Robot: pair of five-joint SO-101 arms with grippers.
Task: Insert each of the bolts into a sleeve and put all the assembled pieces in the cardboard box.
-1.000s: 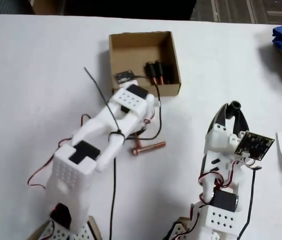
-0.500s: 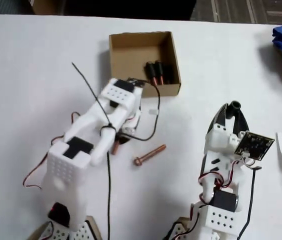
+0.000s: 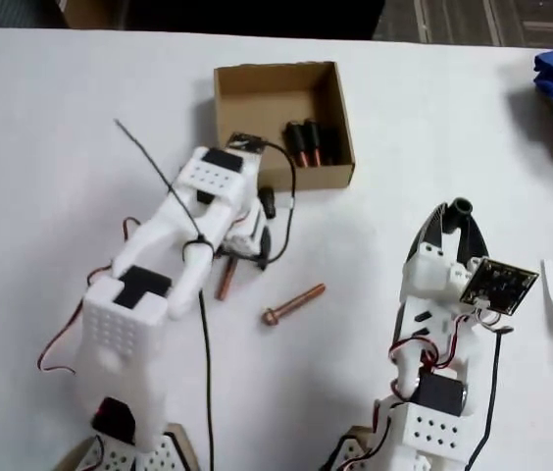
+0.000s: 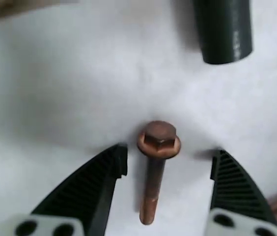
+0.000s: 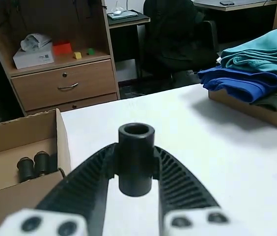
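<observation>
The left pincer (image 4: 169,156) stands wide astride a copper bolt (image 4: 153,191) lying on the worktop (image 4: 55,98). It should close squarely on the shank, clear of the head, so the bolt lifts level. Farther out, the right pincer (image 5: 136,169) grips a sleeve (image 5: 136,142) upright, bore open. The cardboard box (image 3: 275,67) lies beyond.

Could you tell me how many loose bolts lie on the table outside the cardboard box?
2. One bolt lies between the left gripper's open fingers; the other bolt lies on the table, between the left arm and the right arm. The left arm may hide more.
</observation>
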